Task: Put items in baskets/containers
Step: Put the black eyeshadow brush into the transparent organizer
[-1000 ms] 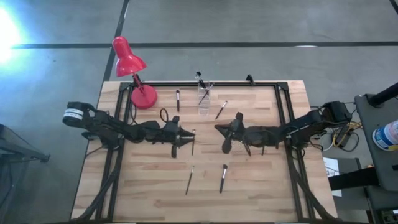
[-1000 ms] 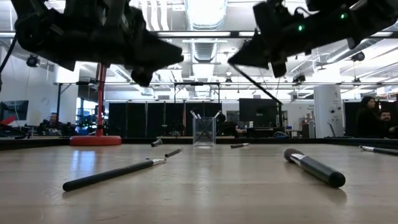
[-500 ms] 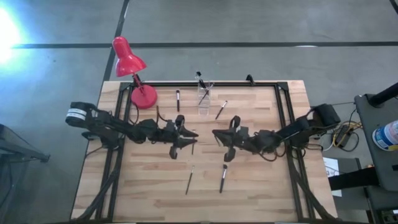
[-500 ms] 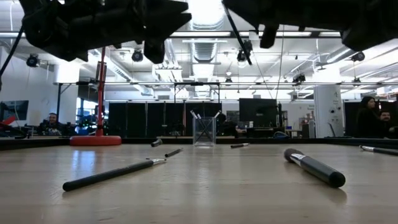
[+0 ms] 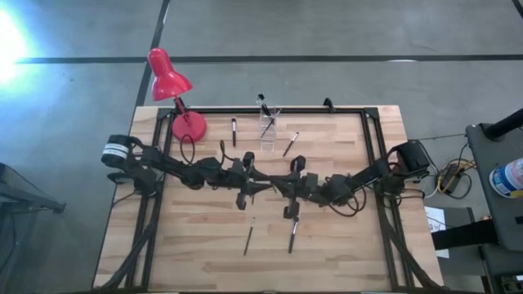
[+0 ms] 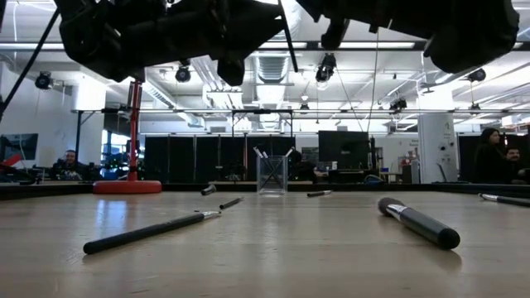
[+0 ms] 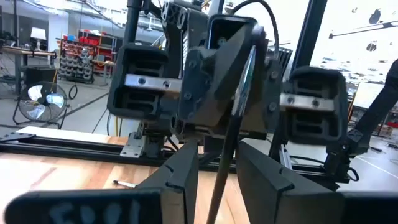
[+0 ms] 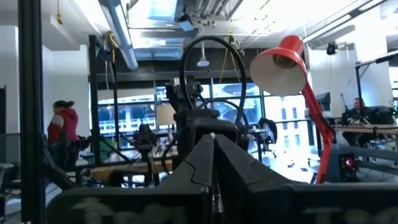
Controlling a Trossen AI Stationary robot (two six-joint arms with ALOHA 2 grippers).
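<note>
My two grippers meet above the table's middle. My right gripper (image 5: 283,184) is shut on a thin dark brush (image 7: 227,137), which shows in the low view as a steep dark line (image 6: 288,41). My left gripper (image 7: 217,149) is open, one finger on either side of that brush without touching it. The clear cup (image 5: 268,126) stands near the far edge with a few brushes upright in it. Loose brushes lie flat on the wood: two near the cup (image 5: 234,131) (image 5: 290,144) and two toward the near edge (image 5: 248,239) (image 5: 292,233). My right gripper pinches the brush near its upper end (image 7: 244,68) between its two shut fingers (image 8: 205,155). The brush slants steeply down from the fingers, lifted clear of the table, and its lower length runs between my left gripper's fingers.
A red desk lamp (image 5: 169,75) stands on its round base (image 5: 189,126) at the far left corner. A black frame (image 5: 327,111) runs along the far edge and both sides. A person (image 8: 62,127) stands in the room beyond the table.
Both grippers have moved toward each other over the table's middle, risen and tipped their fingers upward. The brush in my right gripper has gone up with it and turned from a shallow slant to nearly upright, coming between my left gripper's open fingers.
</note>
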